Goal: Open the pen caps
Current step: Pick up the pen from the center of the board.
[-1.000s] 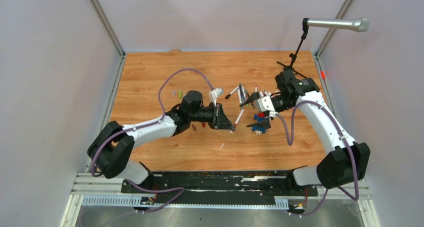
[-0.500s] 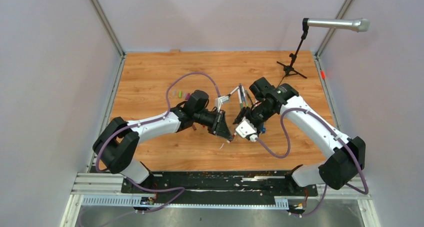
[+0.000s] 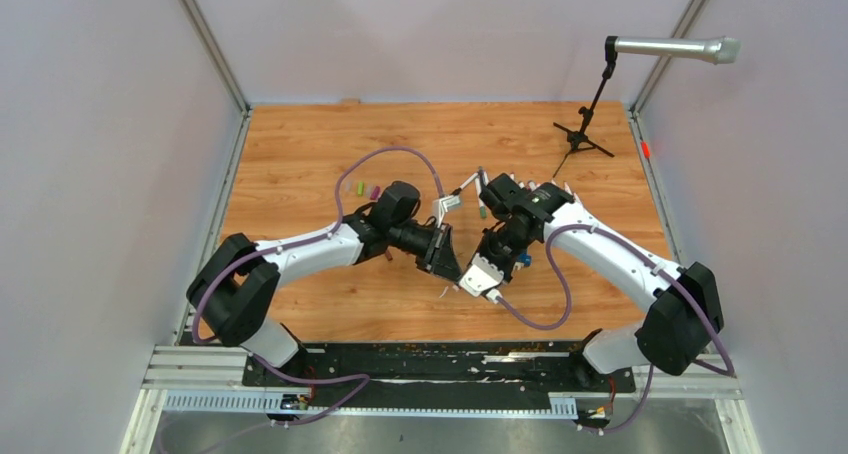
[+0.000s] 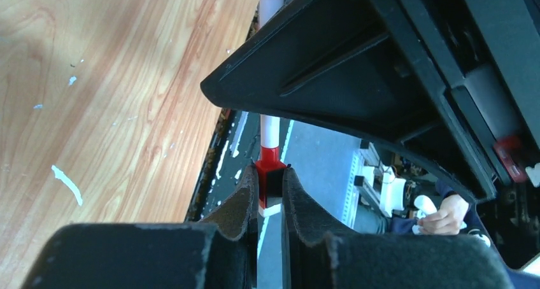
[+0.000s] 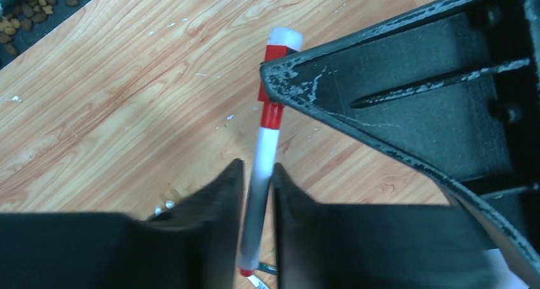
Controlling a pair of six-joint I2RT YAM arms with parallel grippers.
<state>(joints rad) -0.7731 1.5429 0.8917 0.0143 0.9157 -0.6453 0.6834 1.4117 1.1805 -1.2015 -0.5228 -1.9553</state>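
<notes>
In the left wrist view my left gripper point(image 4: 270, 172) is shut on the red pen cap point(image 4: 270, 156) of a white pen point(image 4: 270, 131). The pen runs up behind the right gripper's black finger point(image 4: 356, 66). The right wrist view has my right gripper point(image 5: 256, 169) shut on the grey-white barrel point(image 5: 253, 197), with the red cap point(image 5: 272, 79) further up in the left finger. From above, both grippers point(image 3: 447, 257) point(image 3: 478, 274) meet at mid-table. Loose green and purple caps point(image 3: 361, 189) lie to the left on the wood.
Several loose pens point(image 3: 468, 185) lie behind the grippers. A blue block point(image 3: 522, 259) shows partly under the right arm. A microphone stand point(image 3: 584, 134) stands at the back right. White flecks point(image 4: 66, 183) dot the wooden tabletop point(image 3: 300, 154).
The right arm moved down beside the left gripper, and its jaws went from wide open to shut on the pen barrel. The left gripper kept its hold and shifted slightly.
</notes>
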